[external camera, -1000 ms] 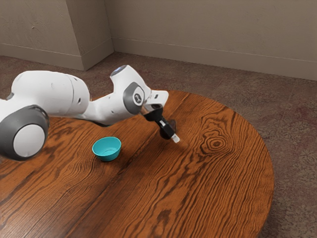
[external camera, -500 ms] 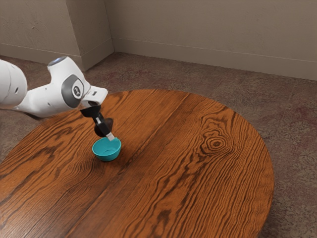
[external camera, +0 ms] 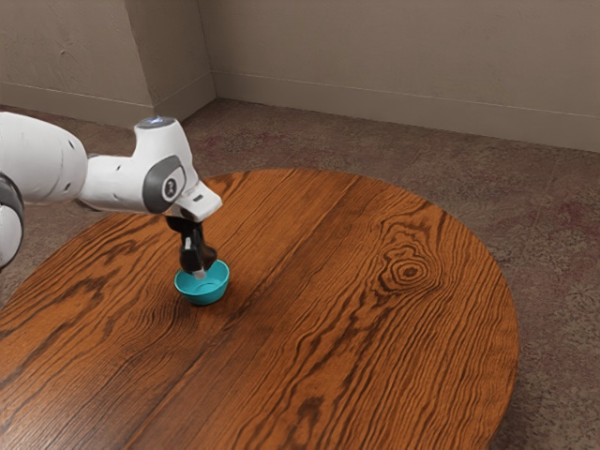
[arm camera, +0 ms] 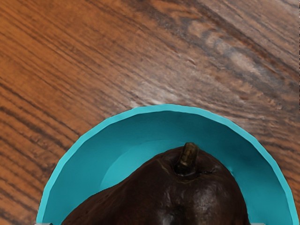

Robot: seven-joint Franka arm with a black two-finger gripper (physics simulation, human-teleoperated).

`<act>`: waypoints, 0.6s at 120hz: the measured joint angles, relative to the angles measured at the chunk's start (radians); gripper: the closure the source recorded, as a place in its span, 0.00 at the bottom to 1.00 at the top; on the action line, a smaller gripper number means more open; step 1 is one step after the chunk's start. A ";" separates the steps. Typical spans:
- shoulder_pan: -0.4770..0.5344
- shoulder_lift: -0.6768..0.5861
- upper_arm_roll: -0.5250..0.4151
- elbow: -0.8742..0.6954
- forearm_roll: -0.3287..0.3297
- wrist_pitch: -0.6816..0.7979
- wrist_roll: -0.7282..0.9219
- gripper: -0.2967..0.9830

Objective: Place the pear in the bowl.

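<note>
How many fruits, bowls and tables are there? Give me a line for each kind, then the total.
Fruit, a pear: 1
Bowl: 1
Table: 1
Total: 3

The table (external camera: 356, 319) presents a round, dark-grained wooden top with a knot (external camera: 410, 272). Mottled carpet (external camera: 553, 225) lies beyond it, meeting a brownish wall (external camera: 403, 47) with baseboard (external camera: 403, 111).
</note>
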 joint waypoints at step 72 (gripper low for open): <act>-0.227 -0.441 -0.011 0.175 0.105 -0.517 -0.108 0.24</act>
